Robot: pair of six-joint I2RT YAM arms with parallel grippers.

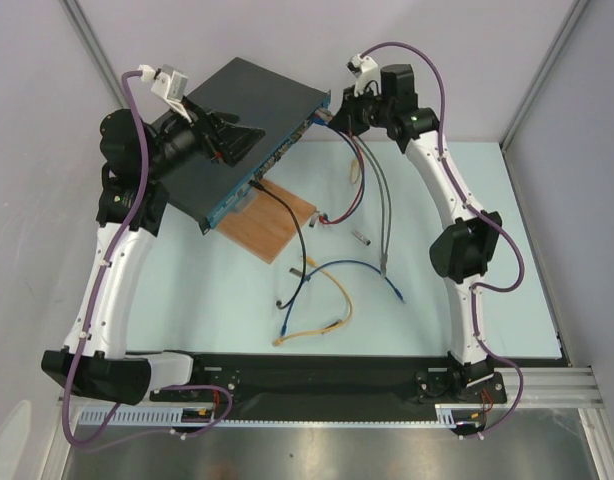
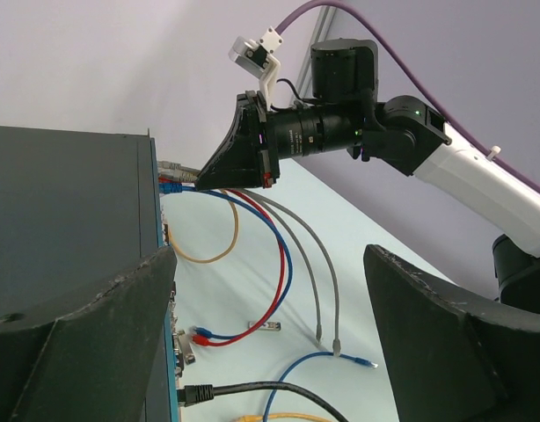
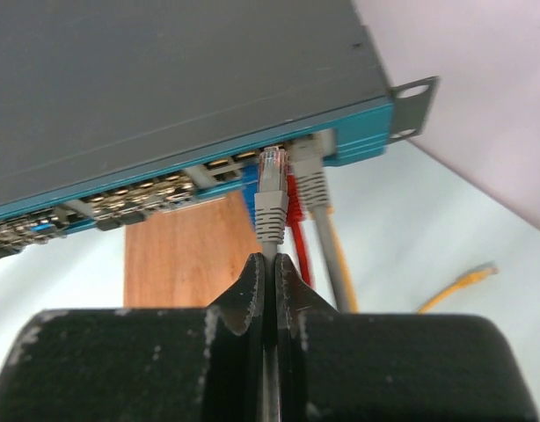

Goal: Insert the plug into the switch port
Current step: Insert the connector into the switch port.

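The grey moulded plug (image 3: 270,198) is pinched by the right gripper (image 3: 272,264) at a port of the dark metal switch (image 3: 164,88); a straight push is required. The left gripper (image 2: 270,255) is spread wide.

Top view: switch (image 1: 249,130) sits at 11 o'clock on the table (image 1: 487,200). It runs diagonally, front face toward 5 o'clock. Board (image 1: 277,222) lies under that front edge and sticks out at 5 o'clock. Loose cables (image 1: 317,295) lie on the table at 6 o'clock of the board. Left gripper (image 1: 237,138) is above the switch top. Right gripper (image 3: 271,262) is at the switch's 2 o'clock end with the plug (image 3: 270,193) ahead of its fingers, nose at the port row. Seated cables (image 3: 312,176) are just beside the plug.
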